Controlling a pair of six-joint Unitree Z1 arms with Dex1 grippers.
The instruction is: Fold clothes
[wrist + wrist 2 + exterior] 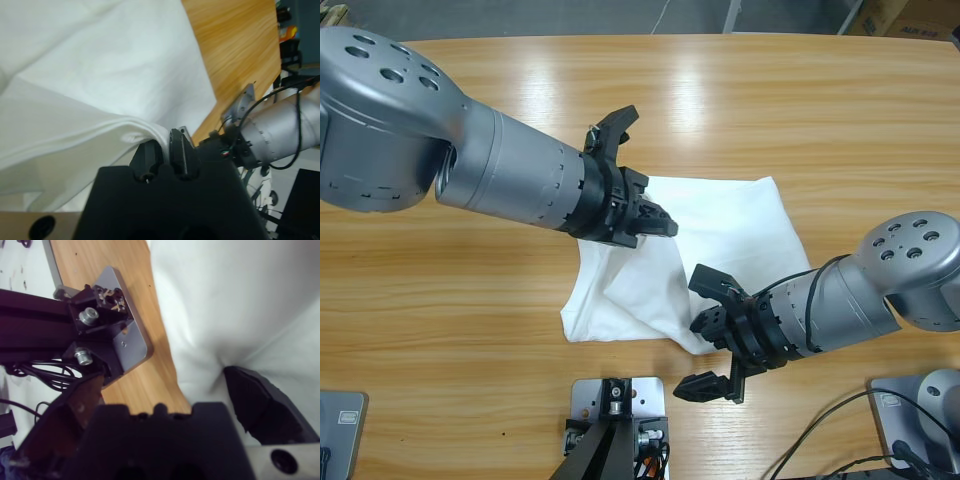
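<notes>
Closest under the overhead camera looms the big silver elbow of the left arm, whose black two-jawed left gripper (645, 215) is clenched on a gathered fold of the plain white, wrinkly cotton T-shirt (720, 225). Along its own wrist view the cloth is pinched tight between the two fingertips (177, 150), with fabric fanning away ahead of them. The shirt lies crumpled mid-table on the long wooden table (770, 90), spreading from that claw toward the right gripper (715, 350).

That right claw stands released, jaws spread wide at the shirt's near edge: one black pad (260, 400) presses against the cloth, the other hangs over bare wood beside the grey rig plate.

To my eye a fold is half made. Doing it well probably means the open right claw drawing clear of the cloth, while the left keeps its pinch level so the cloth travels taut and doesn't bunch. A slack grab risks dragging the whole shirt.
</notes>
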